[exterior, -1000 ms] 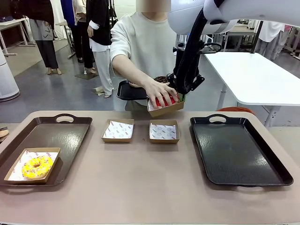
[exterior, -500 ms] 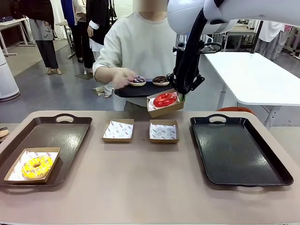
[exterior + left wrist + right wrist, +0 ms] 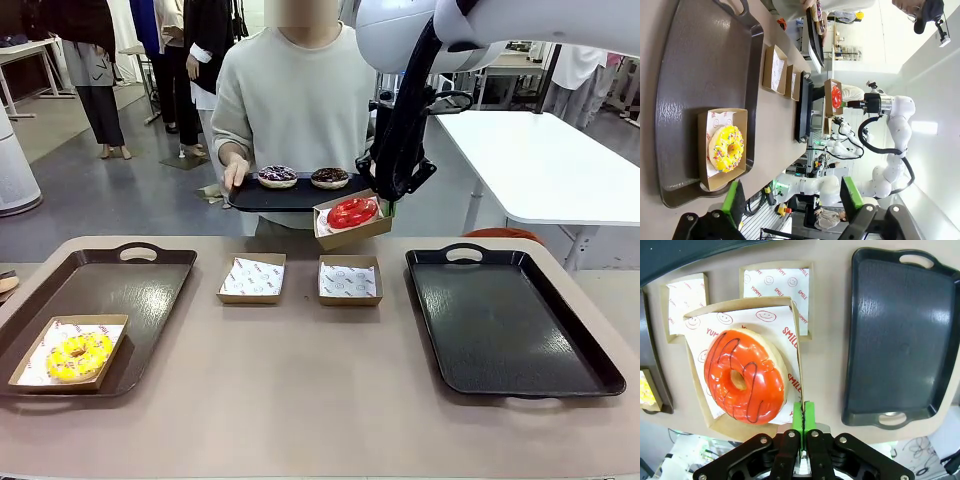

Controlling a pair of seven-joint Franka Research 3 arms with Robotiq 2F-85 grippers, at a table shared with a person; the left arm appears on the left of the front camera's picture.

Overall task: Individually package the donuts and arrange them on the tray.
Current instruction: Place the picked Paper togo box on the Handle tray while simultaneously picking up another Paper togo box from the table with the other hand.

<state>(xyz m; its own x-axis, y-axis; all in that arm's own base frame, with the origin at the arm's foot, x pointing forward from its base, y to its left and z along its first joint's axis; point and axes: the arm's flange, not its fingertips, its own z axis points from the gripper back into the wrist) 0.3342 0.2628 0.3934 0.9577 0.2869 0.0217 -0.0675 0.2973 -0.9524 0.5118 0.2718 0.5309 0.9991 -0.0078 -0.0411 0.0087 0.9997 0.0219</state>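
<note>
My right gripper (image 3: pixel 386 204) (image 3: pixel 803 409) is shut on the side wall of a small cardboard box (image 3: pixel 350 233) (image 3: pixel 700 395). I hold it in the air above the table's far edge, with the glossy red donut (image 3: pixel 352 212) (image 3: pixel 742 377) lying inside. Behind it a person holds a small black tray (image 3: pixel 290 196) carrying the purple donut (image 3: pixel 277 176) and the chocolate donut (image 3: pixel 329 177). The yellow donut (image 3: pixel 78 355) (image 3: pixel 727 148) sits in its box on the left tray (image 3: pixel 120 290) (image 3: pixel 705 60). Beside that tray my left gripper (image 3: pixel 792 195) hangs open.
Two paper-lined boxes (image 3: pixel 252 278) (image 3: pixel 350 280) stand side by side at the table's middle, just below the held box. A large black tray (image 3: pixel 520 330) (image 3: pixel 900 330) lies at the right. A white table (image 3: pixel 560 160) stands beyond the right side.
The person's hand left the red donut in my held box and drew back to their small tray. That tray shifted slightly left. Neither arm has moved.
</note>
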